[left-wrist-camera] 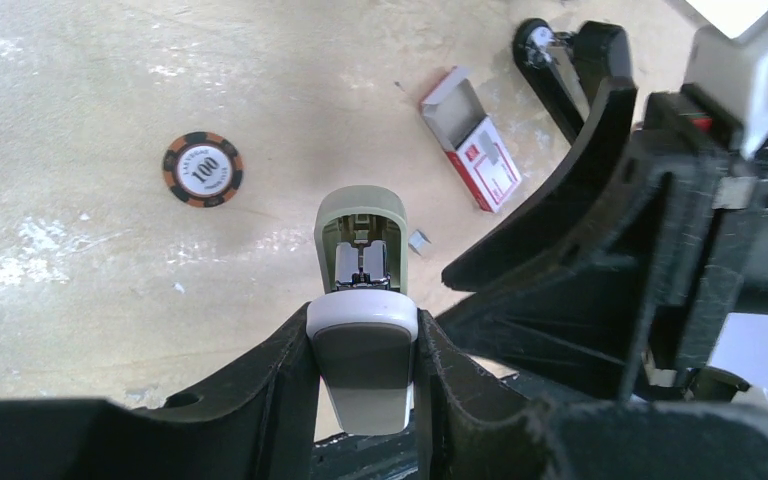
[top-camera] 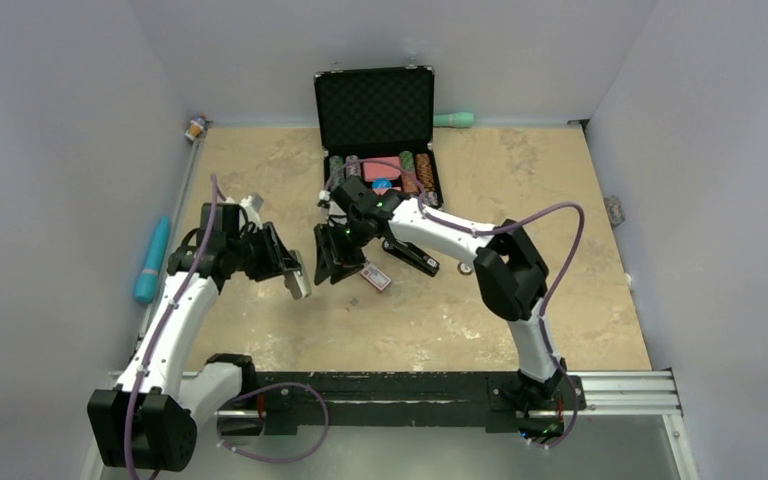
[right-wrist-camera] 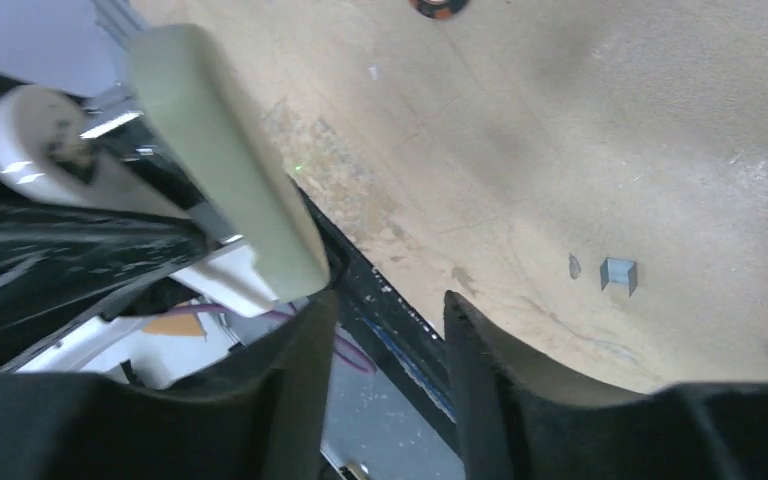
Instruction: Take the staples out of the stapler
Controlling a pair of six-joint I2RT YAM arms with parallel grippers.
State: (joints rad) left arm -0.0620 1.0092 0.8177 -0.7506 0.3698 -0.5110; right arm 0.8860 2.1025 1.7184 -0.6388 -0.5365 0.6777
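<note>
Your left gripper point(left-wrist-camera: 363, 335) is clenched around the white body of the stapler point(left-wrist-camera: 358, 210), holding it over the table point(left-wrist-camera: 90, 300) with the pale green lid open and the metal channel bared. A short strip of staples point(right-wrist-camera: 618, 275) lies on the table, near the red-labelled box point(left-wrist-camera: 475, 150). Your right gripper point(right-wrist-camera: 388, 305) hangs just beside the stapler, fingers parted with nothing between them. Unloading looks nearly done. The channel may hold more staples, but it is too dim to tell. Next, check it and tip the stapler if needed.
</note>
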